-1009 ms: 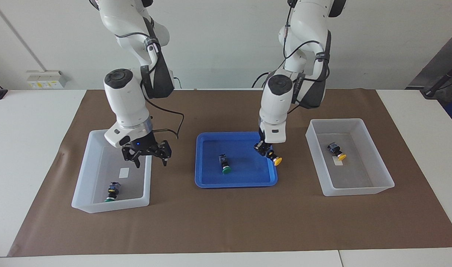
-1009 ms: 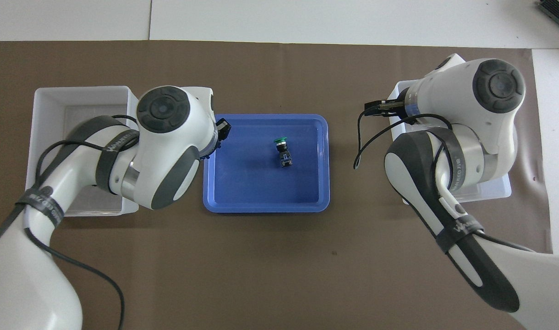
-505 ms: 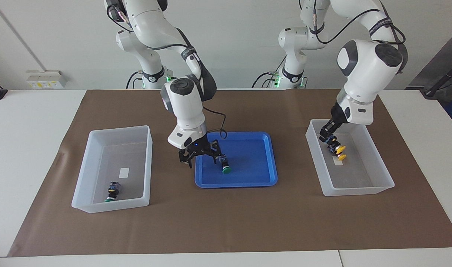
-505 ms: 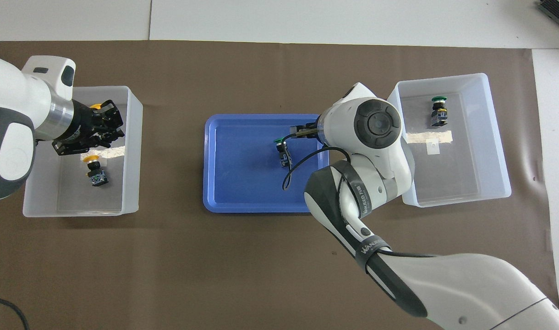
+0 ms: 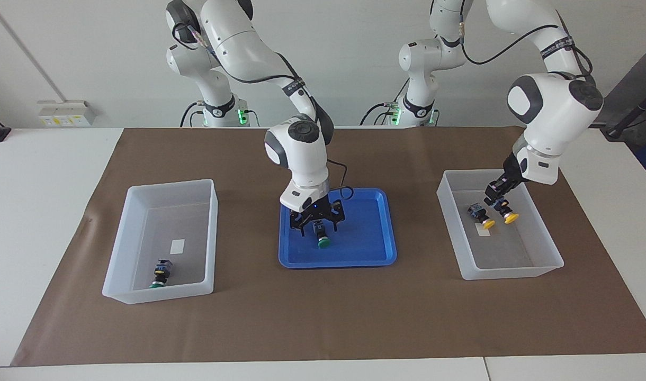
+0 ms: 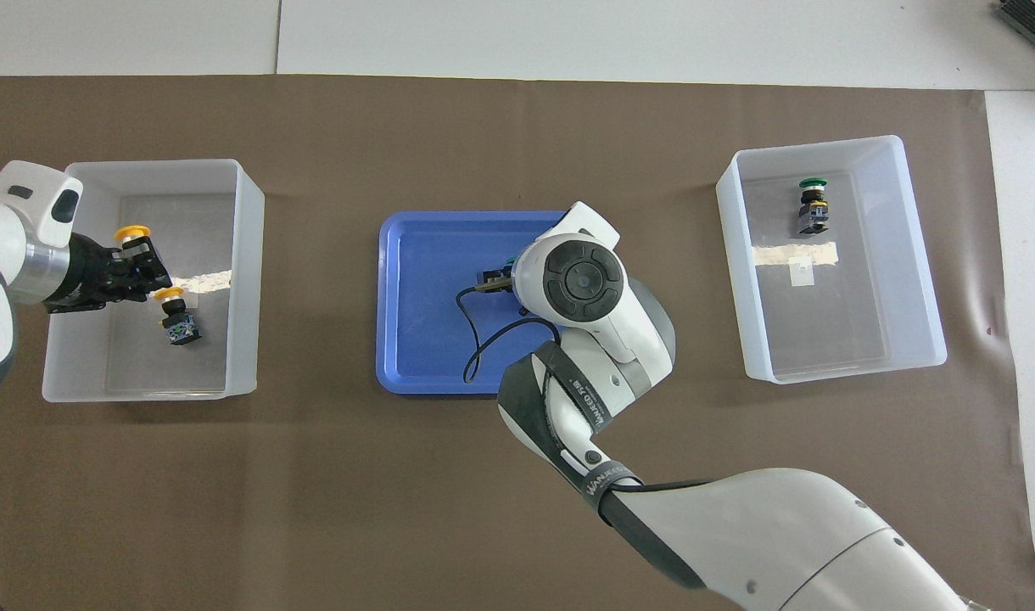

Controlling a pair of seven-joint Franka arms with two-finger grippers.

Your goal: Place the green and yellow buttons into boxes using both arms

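Observation:
My right gripper (image 5: pixel 319 226) is open and low over the blue tray (image 5: pixel 365 254). Its fingers stand on either side of a green button (image 5: pixel 323 242) that lies in the tray. In the overhead view the right wrist hides that button. My left gripper (image 5: pixel 500 203) is shut on a yellow button (image 5: pixel 510 217) and holds it over the box (image 5: pixel 545 262) at the left arm's end. This shows in the overhead view too: gripper (image 6: pixel 140 265), button (image 6: pixel 132 232). A second yellow button (image 5: pixel 482 217) lies in that box. Another green button (image 5: pixel 159 275) lies in the box (image 5: pixel 119 243) at the right arm's end.
A brown mat (image 5: pixel 323 317) covers the middle of the white table. The two boxes stand at either end of the mat, with the tray between them. Each box has a small white label (image 5: pixel 178 245) on its floor.
My right gripper has moved across the tray and now straddles the green button. My left gripper has carried the yellow button farther over its box, past the button lying there.

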